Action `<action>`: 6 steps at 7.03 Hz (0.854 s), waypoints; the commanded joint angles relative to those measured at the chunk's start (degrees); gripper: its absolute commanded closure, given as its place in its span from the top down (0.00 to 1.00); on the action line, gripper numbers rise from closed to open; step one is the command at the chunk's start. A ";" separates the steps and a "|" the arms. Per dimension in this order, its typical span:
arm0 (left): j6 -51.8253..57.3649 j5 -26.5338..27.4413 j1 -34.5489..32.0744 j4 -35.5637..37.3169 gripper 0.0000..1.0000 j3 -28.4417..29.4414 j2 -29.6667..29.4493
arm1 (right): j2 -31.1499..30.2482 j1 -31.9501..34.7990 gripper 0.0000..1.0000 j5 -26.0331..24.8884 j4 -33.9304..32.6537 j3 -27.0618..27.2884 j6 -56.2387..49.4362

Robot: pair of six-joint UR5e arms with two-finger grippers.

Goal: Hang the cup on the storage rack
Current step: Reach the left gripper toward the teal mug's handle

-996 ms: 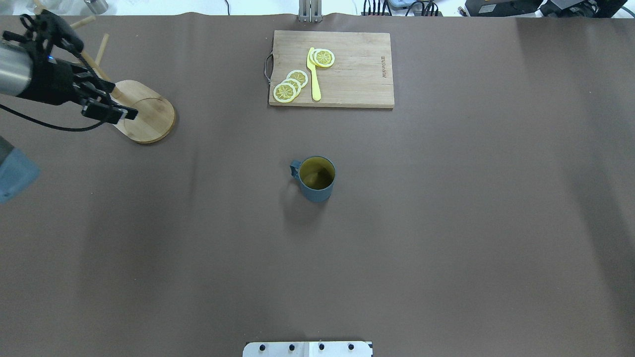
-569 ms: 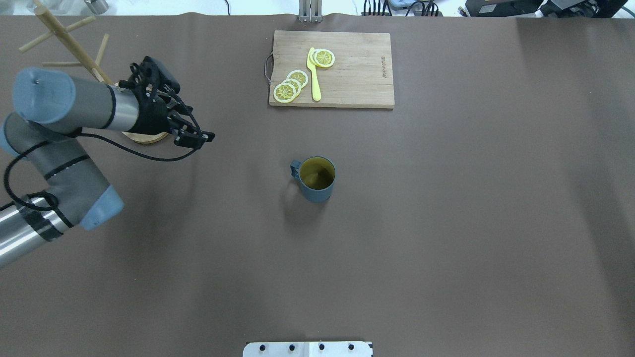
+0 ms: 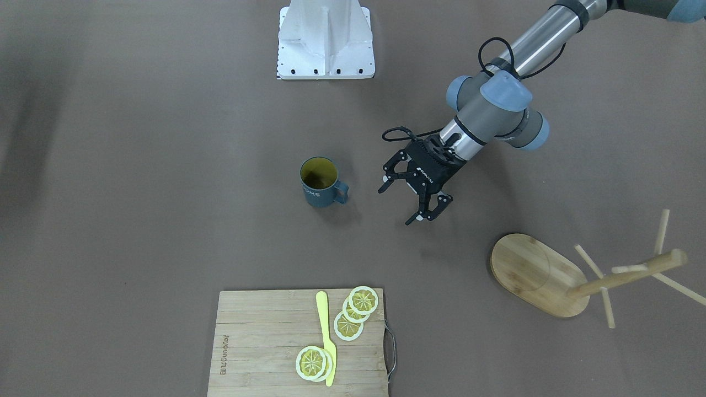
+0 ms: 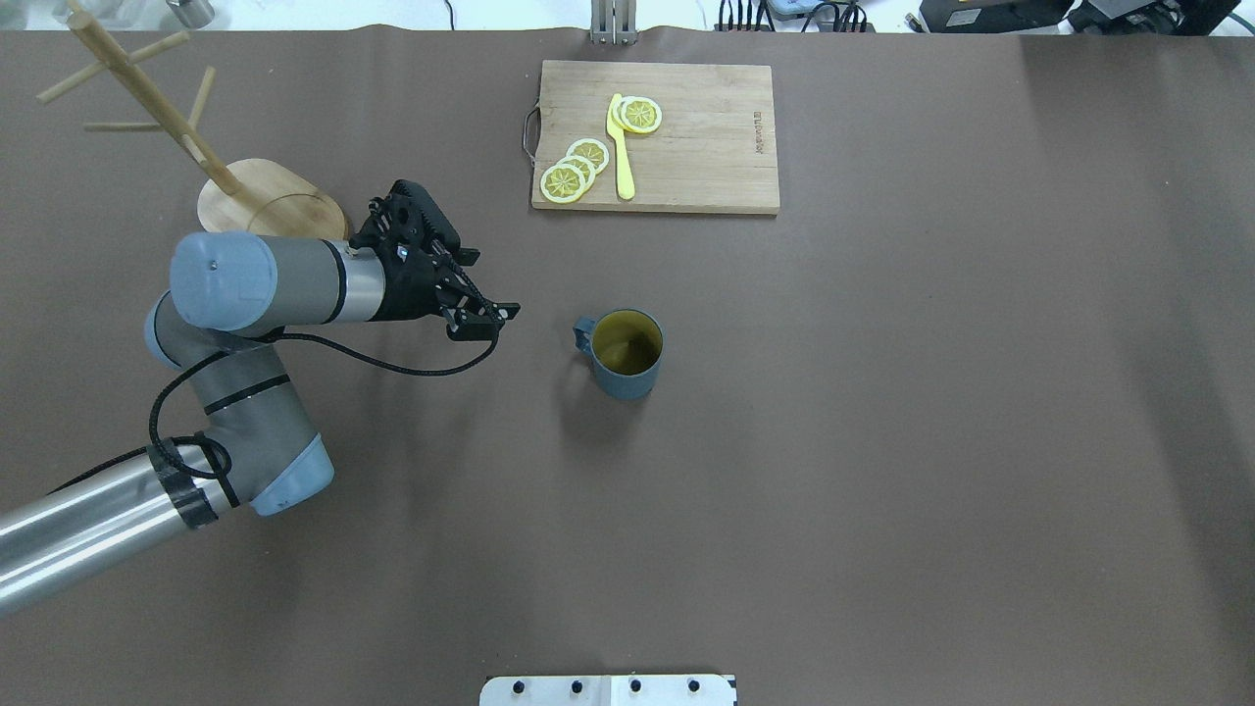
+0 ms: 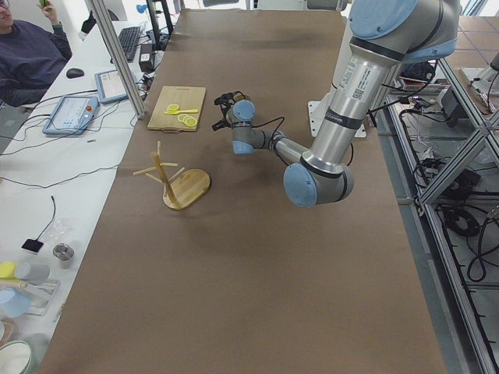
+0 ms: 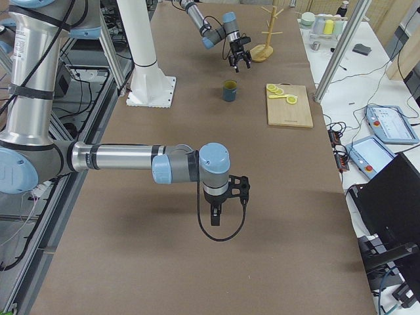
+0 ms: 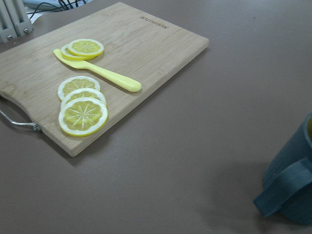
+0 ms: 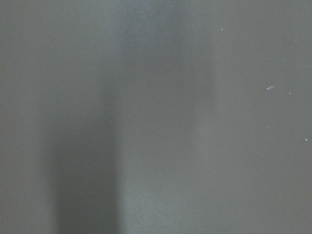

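Note:
The slate-blue cup (image 4: 625,355) stands upright at the table's middle, with its handle toward my left arm; it also shows in the front view (image 3: 318,184) and at the lower right edge of the left wrist view (image 7: 292,190). My left gripper (image 4: 487,322) is open and empty, a short way to the handle side of the cup, apart from it; the front view (image 3: 397,205) shows its fingers spread. The bamboo storage rack (image 4: 275,201) stands at the far left with bare pegs. My right gripper (image 6: 214,215) shows only in the right side view; I cannot tell whether it is open or closed.
A wooden cutting board (image 4: 686,147) with lemon slices (image 4: 574,172) and a yellow knife (image 4: 620,147) lies at the back centre, beyond the cup. A white base plate (image 3: 325,38) is at the robot's edge of the table.
My left arm has swung from over the rack at the far left to the right and toward the cup. The cup and rack have not moved.

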 commanded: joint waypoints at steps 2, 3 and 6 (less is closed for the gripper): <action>-0.50 6.25 6.20 -0.93 0.87 0.16 -0.85 | 0.18 0.00 1.00 0.10 -0.01 0.00 0.07; -1.29 6.34 6.82 -0.41 0.83 0.17 -1.47 | 0.18 0.00 1.00 0.10 -0.01 0.00 0.07; -1.39 7.13 7.44 -0.32 0.69 2.71 -3.93 | 0.18 0.00 1.00 0.10 -0.01 0.00 0.16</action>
